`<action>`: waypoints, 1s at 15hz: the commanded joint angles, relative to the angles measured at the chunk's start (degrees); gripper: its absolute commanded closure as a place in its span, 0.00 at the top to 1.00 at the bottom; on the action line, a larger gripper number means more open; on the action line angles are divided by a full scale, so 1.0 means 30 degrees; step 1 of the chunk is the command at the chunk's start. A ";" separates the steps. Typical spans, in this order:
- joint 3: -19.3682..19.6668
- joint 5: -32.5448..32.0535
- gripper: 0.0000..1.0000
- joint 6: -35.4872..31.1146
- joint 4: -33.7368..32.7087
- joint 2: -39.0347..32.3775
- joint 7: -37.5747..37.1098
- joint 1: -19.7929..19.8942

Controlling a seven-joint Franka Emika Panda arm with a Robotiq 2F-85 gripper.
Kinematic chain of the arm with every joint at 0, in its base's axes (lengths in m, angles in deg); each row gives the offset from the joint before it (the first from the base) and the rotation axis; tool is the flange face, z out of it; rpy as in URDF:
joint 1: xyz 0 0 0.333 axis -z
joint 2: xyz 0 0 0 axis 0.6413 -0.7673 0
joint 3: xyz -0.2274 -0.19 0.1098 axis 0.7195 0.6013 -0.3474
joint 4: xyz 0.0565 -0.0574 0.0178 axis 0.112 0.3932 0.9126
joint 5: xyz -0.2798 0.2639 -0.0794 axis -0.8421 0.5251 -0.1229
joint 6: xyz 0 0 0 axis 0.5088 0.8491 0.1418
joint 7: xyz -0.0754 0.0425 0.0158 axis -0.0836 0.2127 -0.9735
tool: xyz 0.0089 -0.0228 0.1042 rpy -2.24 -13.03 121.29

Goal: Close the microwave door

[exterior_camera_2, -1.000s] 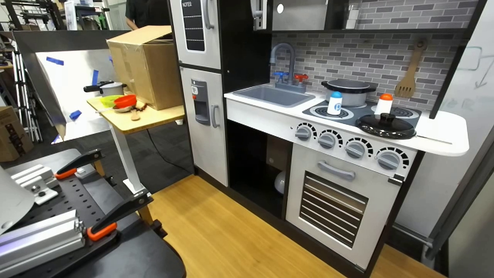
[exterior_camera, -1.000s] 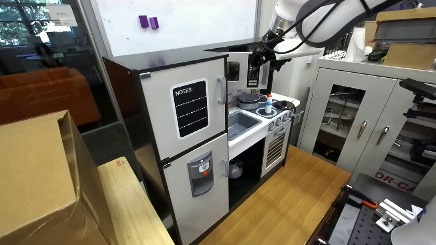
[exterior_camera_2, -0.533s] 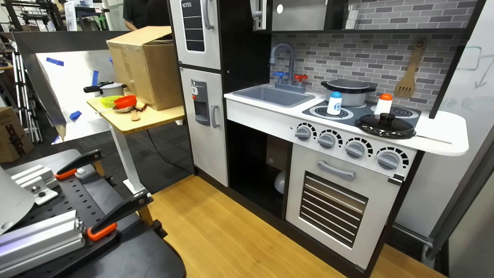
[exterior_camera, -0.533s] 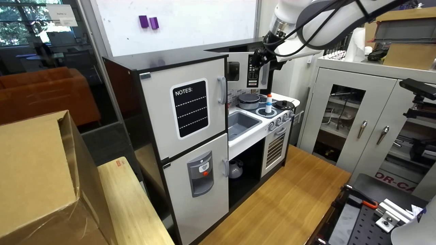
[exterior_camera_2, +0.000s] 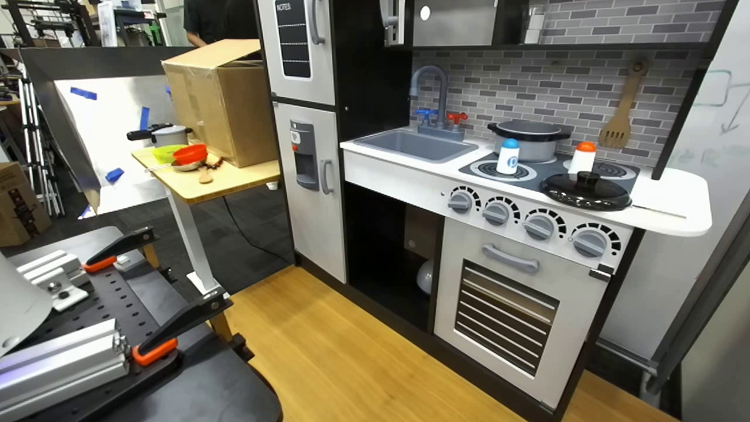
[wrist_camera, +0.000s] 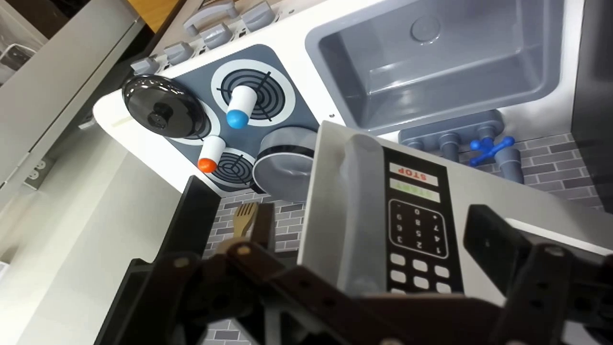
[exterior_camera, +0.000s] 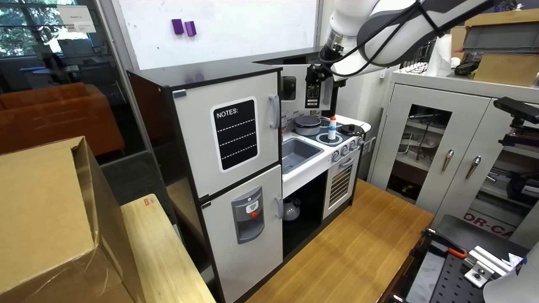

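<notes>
- The fingers [wrist_camera: 495, 247], black and blocky, are spread wide apart in the wrist view, with the free edge of the microwave door [wrist_camera: 460, 184] between them; whether either one touches it, I cannot tell.
- That door is a flat, pale slab with square edges, standing open. In an exterior view it shows at 2 o'clock from the white upper door [exterior_camera: 229, 132], its small dark window [exterior_camera: 288, 88] rounded at the corners.
- Along its free edge runs the handle [wrist_camera: 359, 206], a smooth, rounded grey bar; next to that is a flat black keypad [wrist_camera: 420, 218] whose digits read upside down.
- Clock centred between the fingers, wrist view: at 9, a slotted wooden spatula [wrist_camera: 244, 216] against grey brick-pattern tiles [wrist_camera: 289, 221].
- Between 10 and 11, a round grey pot [wrist_camera: 287, 165] with a black band; beyond it, a white cylindrical blue-capped shaker [wrist_camera: 241, 106].
- At 10, a matching orange-capped shaker [wrist_camera: 212, 152], then a glossy, circular black lid [wrist_camera: 163, 105].
- At 1, a rectangular grey sink [wrist_camera: 445, 62] with smooth, shiny walls; at 2, a blue cross-shaped tap knob [wrist_camera: 488, 149].
- In an exterior view the arm [exterior_camera: 404, 42], rounded and shelled in white and grey, extends toward 2 o'clock.
- The boxy toy kitchen [exterior_camera: 304, 181] stands on a wood-grained desk [exterior_camera: 337, 252].
</notes>
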 commanded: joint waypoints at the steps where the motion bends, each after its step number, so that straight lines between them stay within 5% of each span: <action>1: 0.0449 -0.0069 1.00 0.0108 -0.0156 -0.0165 -0.0021 -0.0449; 15: 0.0519 -0.0232 1.00 0.0177 -0.0436 -0.0458 -0.0174 -0.0518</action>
